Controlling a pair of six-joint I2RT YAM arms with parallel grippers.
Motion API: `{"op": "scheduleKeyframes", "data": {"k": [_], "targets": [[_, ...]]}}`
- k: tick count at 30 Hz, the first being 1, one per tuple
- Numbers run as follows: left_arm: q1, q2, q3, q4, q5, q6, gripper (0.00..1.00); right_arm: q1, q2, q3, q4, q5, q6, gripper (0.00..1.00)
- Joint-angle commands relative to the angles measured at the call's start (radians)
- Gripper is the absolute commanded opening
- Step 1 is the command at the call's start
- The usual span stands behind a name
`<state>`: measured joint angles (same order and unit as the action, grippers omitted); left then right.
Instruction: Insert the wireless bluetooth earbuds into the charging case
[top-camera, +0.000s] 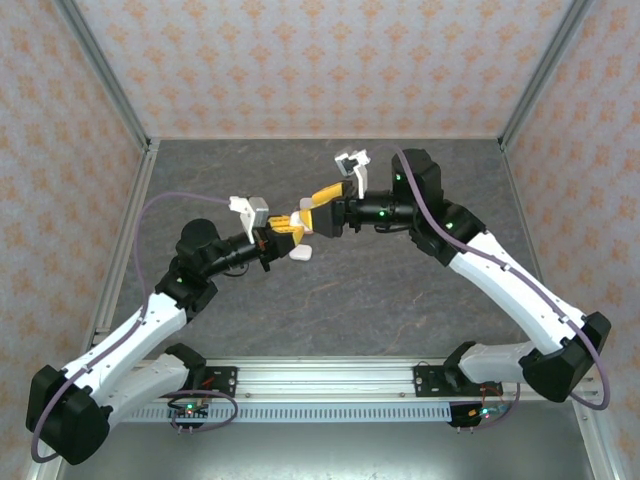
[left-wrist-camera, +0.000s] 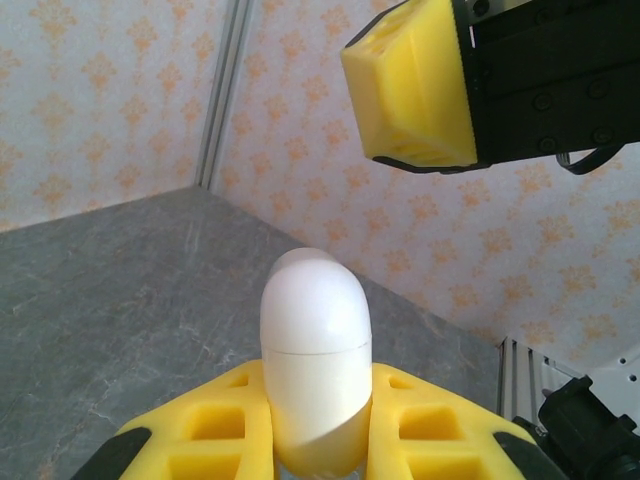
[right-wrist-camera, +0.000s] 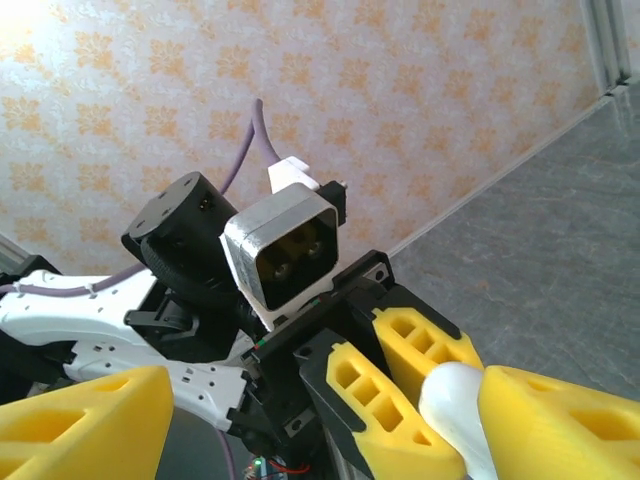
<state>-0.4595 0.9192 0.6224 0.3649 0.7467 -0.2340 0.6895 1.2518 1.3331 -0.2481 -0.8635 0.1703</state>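
Closer in, left tool (left-wrist-camera: 318, 425) clamps a seamed charging case (left-wrist-camera: 315, 330).

No words, numbers or signs can be read here. The white charging case (left-wrist-camera: 315, 350) is plain, with no brand on it. The wall (left-wrist-camera: 100, 100) behind the case has only a pattern of small orange flowers, no letters.

Bright, even light; soft shadows
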Motion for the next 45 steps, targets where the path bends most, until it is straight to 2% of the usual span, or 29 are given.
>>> {"op": "scheduleKeyframes", "data": {"k": [1, 9, 13, 22, 31, 38, 45], "targets": [[-0.006, -0.013, 0.041, -0.036, -0.025, 0.03, 0.0, 0.003, -0.037, 0.003, -0.072, 0.136, -0.062, 0.83], [-0.007, -0.023, 0.001, -0.196, -0.078, 0.004, 0.0, -0.002, -0.141, -0.083, -0.053, 0.57, -0.066, 1.0], [-0.006, -0.035, -0.066, -0.25, -0.106, -0.059, 0.0, -0.019, -0.179, -0.161, 0.015, 0.701, -0.027, 0.99], [-0.007, -0.017, -0.202, -0.303, -0.133, -0.181, 0.0, -0.027, -0.168, -0.191, 0.023, 0.75, -0.016, 0.99], [-0.006, 0.176, -0.222, -0.237, -0.117, -0.241, 0.0, -0.027, -0.153, -0.188, 0.009, 0.758, -0.018, 0.99], [-0.006, 0.292, -0.222, -0.175, -0.162, -0.278, 0.0, -0.027, -0.157, -0.186, -0.011, 0.768, -0.022, 0.99], [-0.007, 0.418, -0.196, -0.146, -0.115, -0.295, 0.0, -0.026, -0.152, -0.184, -0.015, 0.776, -0.029, 0.99]]}}
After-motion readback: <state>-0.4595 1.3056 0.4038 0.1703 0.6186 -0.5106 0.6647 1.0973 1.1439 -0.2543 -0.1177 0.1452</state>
